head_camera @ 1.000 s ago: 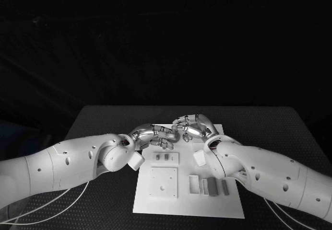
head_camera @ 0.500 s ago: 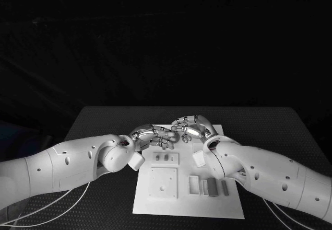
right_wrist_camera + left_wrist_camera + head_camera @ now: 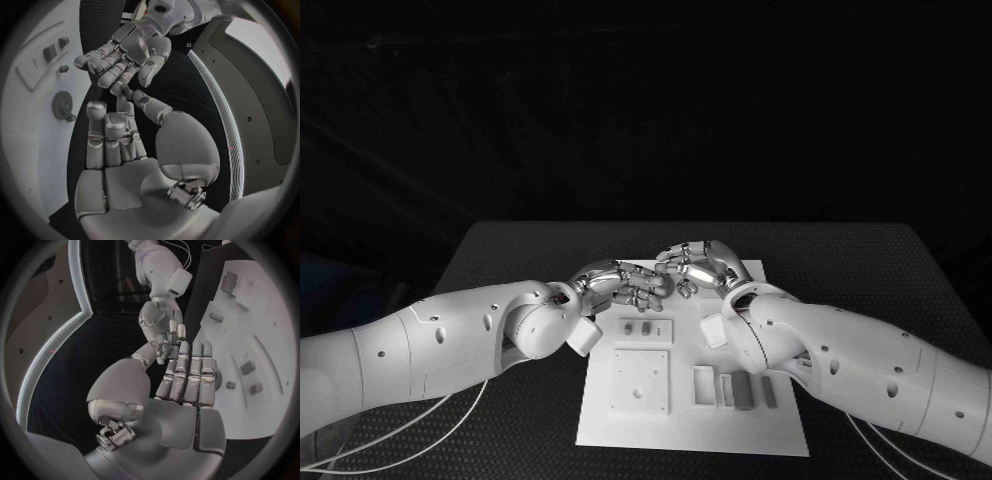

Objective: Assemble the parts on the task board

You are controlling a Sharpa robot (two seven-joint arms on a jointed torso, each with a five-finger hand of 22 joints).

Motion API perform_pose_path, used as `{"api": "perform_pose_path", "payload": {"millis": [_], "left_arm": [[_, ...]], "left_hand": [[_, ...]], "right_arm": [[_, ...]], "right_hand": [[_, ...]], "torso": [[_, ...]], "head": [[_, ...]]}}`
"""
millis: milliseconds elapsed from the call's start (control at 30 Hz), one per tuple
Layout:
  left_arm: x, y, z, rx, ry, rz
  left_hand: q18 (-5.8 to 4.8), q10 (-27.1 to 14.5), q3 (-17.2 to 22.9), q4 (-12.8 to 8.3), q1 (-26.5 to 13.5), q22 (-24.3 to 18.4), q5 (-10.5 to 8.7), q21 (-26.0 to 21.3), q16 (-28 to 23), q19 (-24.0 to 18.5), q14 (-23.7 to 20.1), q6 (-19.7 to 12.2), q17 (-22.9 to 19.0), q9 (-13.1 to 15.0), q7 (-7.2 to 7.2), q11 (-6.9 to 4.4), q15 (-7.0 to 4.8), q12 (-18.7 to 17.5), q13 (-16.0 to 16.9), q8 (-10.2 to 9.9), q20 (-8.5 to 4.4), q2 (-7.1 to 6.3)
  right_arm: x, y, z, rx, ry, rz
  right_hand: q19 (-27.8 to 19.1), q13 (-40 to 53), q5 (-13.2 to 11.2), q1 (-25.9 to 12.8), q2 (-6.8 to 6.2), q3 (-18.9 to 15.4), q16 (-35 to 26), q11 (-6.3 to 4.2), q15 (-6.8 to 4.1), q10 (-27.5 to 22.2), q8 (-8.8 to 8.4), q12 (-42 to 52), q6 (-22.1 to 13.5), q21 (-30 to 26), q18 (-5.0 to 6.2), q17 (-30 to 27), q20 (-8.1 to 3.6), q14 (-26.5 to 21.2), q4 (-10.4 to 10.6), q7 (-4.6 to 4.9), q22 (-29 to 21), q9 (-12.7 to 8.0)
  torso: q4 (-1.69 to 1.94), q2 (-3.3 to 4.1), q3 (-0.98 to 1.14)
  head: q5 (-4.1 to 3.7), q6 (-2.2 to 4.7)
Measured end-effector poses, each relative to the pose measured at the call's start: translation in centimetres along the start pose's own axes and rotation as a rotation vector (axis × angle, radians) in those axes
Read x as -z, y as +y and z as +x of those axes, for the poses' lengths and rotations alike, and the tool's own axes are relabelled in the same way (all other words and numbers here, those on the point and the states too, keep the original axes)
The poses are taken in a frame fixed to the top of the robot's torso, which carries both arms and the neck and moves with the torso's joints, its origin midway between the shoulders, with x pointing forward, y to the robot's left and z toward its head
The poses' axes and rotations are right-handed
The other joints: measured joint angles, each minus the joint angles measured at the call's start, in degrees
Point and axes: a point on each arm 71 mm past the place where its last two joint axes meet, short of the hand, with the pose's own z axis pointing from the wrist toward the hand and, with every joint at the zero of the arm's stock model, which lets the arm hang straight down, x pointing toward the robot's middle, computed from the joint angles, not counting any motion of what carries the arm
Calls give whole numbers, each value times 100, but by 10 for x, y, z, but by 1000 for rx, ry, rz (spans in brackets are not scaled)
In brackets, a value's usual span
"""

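Both hands meeting over task board point(image 3: 610, 420) far end | left hand point(image 3: 620, 284) fingers extended together, apparently holding nothing | right hand point(image 3: 702, 266) curling, contents unclear | grey parts point(image 3: 749, 391) lying near edge, awaiting assembly

A: Far end of the board point(image 3: 733, 420)?
B: Hidden under both hands – left hand point(image 3: 620, 284), right hand point(image 3: 701, 266). Can't tell if either pinches anything; fingertips overlap.
A: Small parts point(image 3: 643, 327) by the wrists?
B: Too small to tell shape. Right arm covers the board's right edge.
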Motion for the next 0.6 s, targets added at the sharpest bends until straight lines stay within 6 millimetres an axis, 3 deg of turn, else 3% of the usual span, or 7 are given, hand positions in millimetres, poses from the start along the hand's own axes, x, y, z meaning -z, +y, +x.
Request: {"api": "perform_pose_path", "payload": {"millis": [600], "left_arm": [[0,0,-1,1,-3,-2]], "left_hand": [[0,94,70,24,-60,-37,0,0,-22,0,40,82,47,-35,-1,-12,1,0,-8,0,0,60]], "right_arm": [[0,0,0,-4,6,3]], "right_hand": [[3,6,-16,0,0,0,-23,-19,-1,8,0,-4,-9,0,0,5,-1,-1,0,-10,0,4]], "torso": [[0,1,1]], "head": [[-7,-15]]}}
